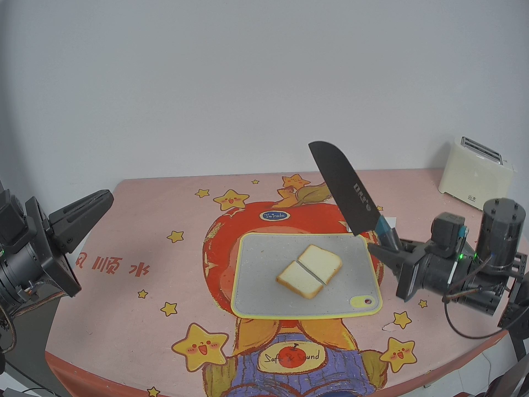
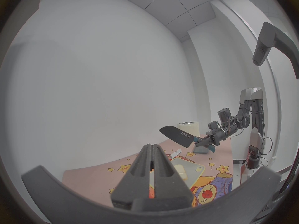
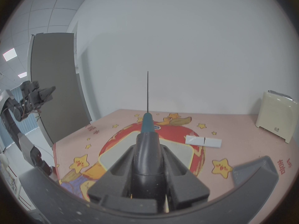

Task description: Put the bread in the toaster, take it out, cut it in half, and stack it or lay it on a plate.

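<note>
Two bread halves (image 1: 303, 278) centred on board (image 1: 259, 260), knife (image 1: 347, 191) aloft.

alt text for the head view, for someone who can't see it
The right gripper holds a black knife raised beside a cutting board where a bread slice lies cut in two. The left gripper hangs shut by the table's left edge; a toaster stands far right.

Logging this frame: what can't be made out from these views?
Toaster: head view, slots seen too flat to tell if anything is inside.
Bread: head view, cut line too fine to tell whether the halves are fully parted; left wrist view, fingers of the left gripper cover part.
White strip: head view, the knife hides most of it; too small to identify.
</note>
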Available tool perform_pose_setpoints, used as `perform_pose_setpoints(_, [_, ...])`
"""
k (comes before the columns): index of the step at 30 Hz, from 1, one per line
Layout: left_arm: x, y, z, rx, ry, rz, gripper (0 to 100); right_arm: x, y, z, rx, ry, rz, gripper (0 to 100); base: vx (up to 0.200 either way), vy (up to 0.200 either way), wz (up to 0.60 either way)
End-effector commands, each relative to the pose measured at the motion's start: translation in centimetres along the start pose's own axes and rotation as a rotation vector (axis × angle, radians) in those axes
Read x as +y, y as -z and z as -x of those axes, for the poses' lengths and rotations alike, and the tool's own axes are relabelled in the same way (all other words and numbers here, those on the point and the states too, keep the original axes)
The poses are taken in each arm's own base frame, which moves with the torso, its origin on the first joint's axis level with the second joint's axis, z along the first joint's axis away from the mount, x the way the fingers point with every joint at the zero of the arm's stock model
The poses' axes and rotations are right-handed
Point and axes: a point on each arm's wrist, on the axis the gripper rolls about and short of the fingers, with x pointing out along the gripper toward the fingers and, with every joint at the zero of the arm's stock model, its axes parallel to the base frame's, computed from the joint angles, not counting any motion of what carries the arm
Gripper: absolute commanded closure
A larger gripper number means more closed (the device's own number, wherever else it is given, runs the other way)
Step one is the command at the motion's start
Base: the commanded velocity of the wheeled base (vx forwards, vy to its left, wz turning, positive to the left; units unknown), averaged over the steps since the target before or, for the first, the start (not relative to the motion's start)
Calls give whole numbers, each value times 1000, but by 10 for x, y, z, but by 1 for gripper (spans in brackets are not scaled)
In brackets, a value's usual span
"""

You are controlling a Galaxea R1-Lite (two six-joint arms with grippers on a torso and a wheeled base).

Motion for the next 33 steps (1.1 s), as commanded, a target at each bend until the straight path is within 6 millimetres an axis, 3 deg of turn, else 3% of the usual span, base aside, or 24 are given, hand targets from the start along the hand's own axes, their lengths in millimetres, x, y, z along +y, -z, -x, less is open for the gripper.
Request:
perform_pose_setpoints(1, [-1, 7, 1, 25, 1, 11, 100, 3, 7, 3, 17, -11, 5, 100, 0, 0, 0])
perform_pose_setpoints(22, [2, 4, 0, 14, -57, 4, 100, 1, -1, 8, -31, 64, 4, 100, 0, 0, 0])
perform_pose_setpoints(23, [2, 4, 0, 14, -57, 4, 0, 1, -1, 9, -36, 63, 4, 100, 0, 0, 0])
perform_pose_setpoints(33, [1, 0, 1, -3, -56, 6, 0, 1, 0, 10, -31, 62, 6, 100, 0, 0, 0])
